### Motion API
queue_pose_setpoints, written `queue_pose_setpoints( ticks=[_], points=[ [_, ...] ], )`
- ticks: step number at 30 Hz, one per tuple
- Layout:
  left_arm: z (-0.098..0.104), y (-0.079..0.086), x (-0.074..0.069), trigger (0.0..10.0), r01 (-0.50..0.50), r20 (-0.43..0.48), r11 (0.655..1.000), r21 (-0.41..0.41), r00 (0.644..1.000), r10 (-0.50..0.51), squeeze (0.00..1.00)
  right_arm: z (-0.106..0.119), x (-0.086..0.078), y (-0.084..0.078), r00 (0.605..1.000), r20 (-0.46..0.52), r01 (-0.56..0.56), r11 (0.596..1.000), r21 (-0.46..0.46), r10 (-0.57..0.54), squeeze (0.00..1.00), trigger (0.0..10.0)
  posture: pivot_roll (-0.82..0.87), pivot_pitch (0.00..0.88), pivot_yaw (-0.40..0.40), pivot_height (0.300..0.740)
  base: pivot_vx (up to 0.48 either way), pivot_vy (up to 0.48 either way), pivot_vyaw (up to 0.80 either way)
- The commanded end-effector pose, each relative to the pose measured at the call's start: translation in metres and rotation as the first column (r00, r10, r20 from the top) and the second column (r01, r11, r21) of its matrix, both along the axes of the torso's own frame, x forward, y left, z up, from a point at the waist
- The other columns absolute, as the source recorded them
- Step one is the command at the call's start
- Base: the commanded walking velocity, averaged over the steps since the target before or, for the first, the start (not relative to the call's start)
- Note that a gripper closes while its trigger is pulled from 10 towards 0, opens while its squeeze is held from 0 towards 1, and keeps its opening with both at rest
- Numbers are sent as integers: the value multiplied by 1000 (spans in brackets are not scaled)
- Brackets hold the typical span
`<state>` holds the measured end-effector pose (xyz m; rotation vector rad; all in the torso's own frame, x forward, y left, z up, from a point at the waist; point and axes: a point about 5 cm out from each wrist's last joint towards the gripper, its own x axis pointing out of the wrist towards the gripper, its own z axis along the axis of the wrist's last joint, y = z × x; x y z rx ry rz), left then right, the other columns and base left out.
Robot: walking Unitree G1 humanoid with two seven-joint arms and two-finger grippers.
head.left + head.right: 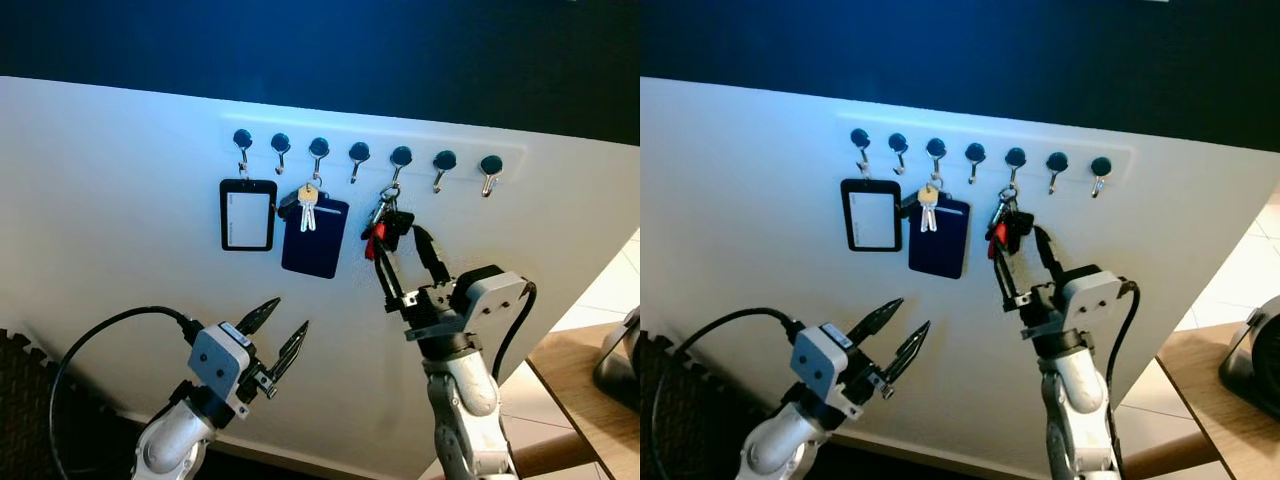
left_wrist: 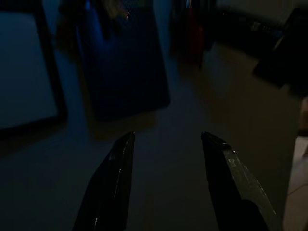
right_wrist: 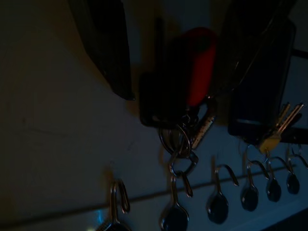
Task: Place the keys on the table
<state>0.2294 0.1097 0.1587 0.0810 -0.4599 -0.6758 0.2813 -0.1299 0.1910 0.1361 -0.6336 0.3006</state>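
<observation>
1. A white wall panel [image 1: 120,200] is spanning the frame under a dark upper band, and a row of seven dark-capped metal hooks [image 1: 360,158] is running across its upper centre.
2. The bunch of keys with a black fob and a red tag [image 1: 385,232] is hanging from the fifth hook from the left, just right of frame centre. In the right wrist view, the bunch [image 3: 185,101] is showing its metal rings looped on the hook.
3. The right gripper [image 1: 410,268] is reaching up from the lower right of the frame. Its two black fingers are standing apart, one on each side of the lower end of the key bunch; whether they are touching it cannot be told.
4. The left gripper [image 1: 283,334] is hovering at the lower left, with fingers spread and holding nothing.
5. A black-framed card holder with a white insert [image 1: 247,214] is hanging from the first hook.
6. A dark blue rectangular tag with small silver keys [image 1: 314,235] is hanging from the third hook.
7. A wooden table corner [image 1: 585,400] is showing at the lower right edge.
</observation>
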Motion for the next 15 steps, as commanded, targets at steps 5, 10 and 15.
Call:
queue_pose_setpoints(
  ticks=[5,10,15],
  points=[
    [22,-21,0,10000,95,58,993,-70,994,-91,0,-6,4,-7,999,-44,3,1000,16,-2,0,10000,118,82,-58,740,0,0,0],
    [28,-30,1,10000,134,75,987,-83,989,-128,0,-7,3,-7,999,-52,-14,1000,16,14,0,10000,116,85,-59,740,0,0,0],
    [29,-30,2,10000,135,77,988,-79,989,-129,0,-6,3,-7,998,-51,-27,999,22,28,0,10000,116,85,-58,740,0,0,0]
  ],
)
